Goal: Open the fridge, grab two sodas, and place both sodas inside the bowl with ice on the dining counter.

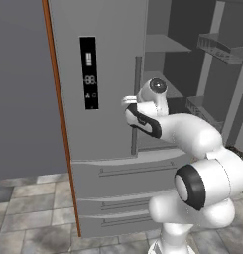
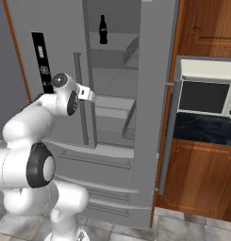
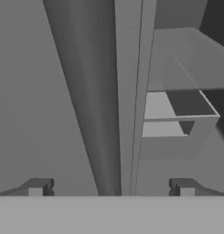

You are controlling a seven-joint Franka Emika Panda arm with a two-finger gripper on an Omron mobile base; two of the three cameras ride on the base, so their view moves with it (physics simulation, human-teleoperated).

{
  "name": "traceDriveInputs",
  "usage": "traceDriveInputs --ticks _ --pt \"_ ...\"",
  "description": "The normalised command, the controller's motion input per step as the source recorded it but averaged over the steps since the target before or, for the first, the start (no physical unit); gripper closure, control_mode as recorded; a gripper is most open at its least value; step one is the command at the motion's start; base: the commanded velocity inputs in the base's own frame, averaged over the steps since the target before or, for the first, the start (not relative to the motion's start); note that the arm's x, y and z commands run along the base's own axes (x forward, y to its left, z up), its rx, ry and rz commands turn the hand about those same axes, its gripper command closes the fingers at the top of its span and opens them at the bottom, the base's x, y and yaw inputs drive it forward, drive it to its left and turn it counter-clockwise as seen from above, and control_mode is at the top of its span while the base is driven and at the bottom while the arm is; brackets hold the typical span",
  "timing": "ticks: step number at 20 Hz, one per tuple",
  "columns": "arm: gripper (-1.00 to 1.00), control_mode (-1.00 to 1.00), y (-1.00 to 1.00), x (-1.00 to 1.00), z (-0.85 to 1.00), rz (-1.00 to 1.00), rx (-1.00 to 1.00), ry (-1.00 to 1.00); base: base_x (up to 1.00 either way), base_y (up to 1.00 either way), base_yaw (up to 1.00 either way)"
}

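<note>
The pincer stands spread wide and empty, its tips either side of the left door's bar handle on the fridge, with a black soda bottle on a shelf above it, past the open right door.

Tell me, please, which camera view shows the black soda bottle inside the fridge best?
The right base view: the black soda bottle stands upright on an upper shelf behind the open right door of the fridge. The left base view shows the shelves at an angle, and the hand view looks along the door edge; I cannot make out the bottle there.
</note>
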Motion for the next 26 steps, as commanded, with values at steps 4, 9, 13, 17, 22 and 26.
traceDriveInputs --ticks 4,9,13,17,22,26 --pt "-1.00 -1.00 0.01 0.27 -0.15 0.00 0.00 0.00 0.00 0.00 0.00" --pt "-1.00 -1.00 0.03 0.16 -0.31 0.00 0.00 -0.06 0.00 0.00 0.00" --pt "-1.00 -1.00 0.04 0.12 -0.36 0.00 0.00 -0.09 0.00 0.00 0.00" --pt "-1.00 -1.00 0.08 0.18 -0.24 0.00 0.00 -0.07 0.00 0.00 0.00" --pt "1.00 -1.00 0.18 0.34 -0.07 0.00 0.00 0.00 0.00 0.00 0.00" --pt "1.00 -1.00 0.11 0.28 0.00 0.00 0.00 0.00 0.00 0.00 0.00"
